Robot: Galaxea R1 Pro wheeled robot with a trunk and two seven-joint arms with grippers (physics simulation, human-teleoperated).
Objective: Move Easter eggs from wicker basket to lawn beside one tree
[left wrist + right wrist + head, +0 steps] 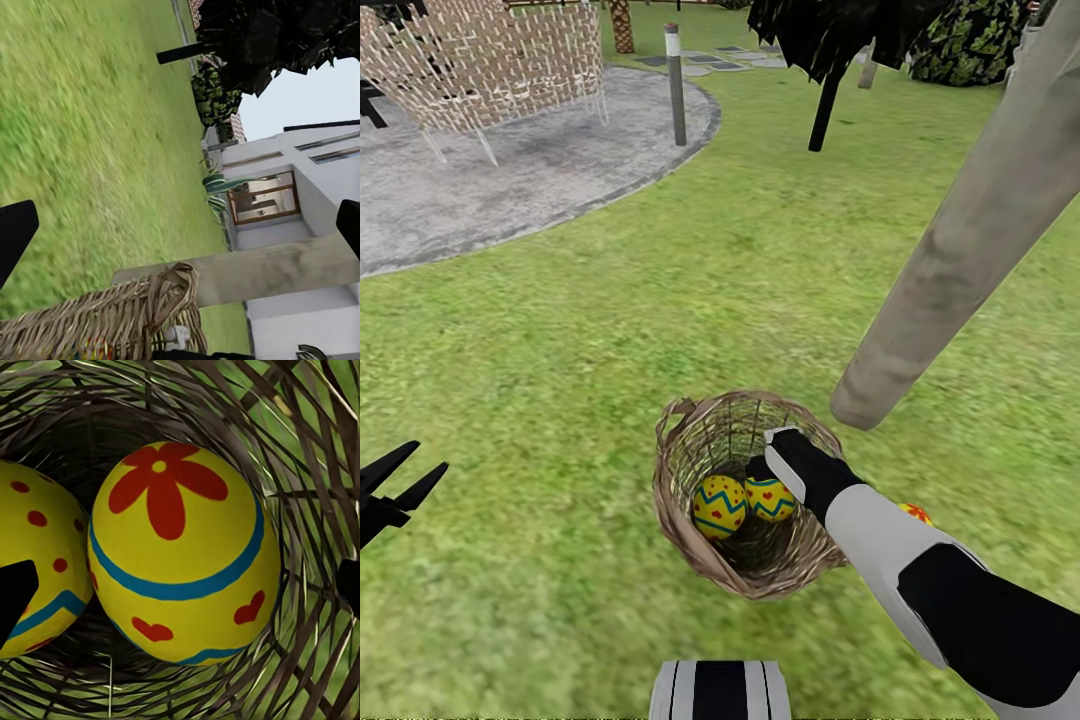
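Note:
The wicker basket [690, 540] stands on the lawn [560, 340] just in front of me. Two Easter eggs lie in it, one [719, 506] to the left of the other [772, 498]. My right gripper [760, 470] reaches down into the basket and is open. In the right wrist view its fingertips [15, 598] sit wide on either side of the flower-painted egg [184, 551], with the second egg [41, 559] beside it. A third egg [916, 513] peeks out on the grass behind my right forearm, near the tree trunk [960, 250]. My left gripper [395, 485] hovers open to the basket's left.
A grey paved patio [510, 180] with a pale lattice chair [490, 60] lies at the far left, with a grey post [675, 85] at its edge. A dark-trunked tree [825, 100] and a bush [970, 40] stand farther back. The white house [300, 195] shows in the left wrist view.

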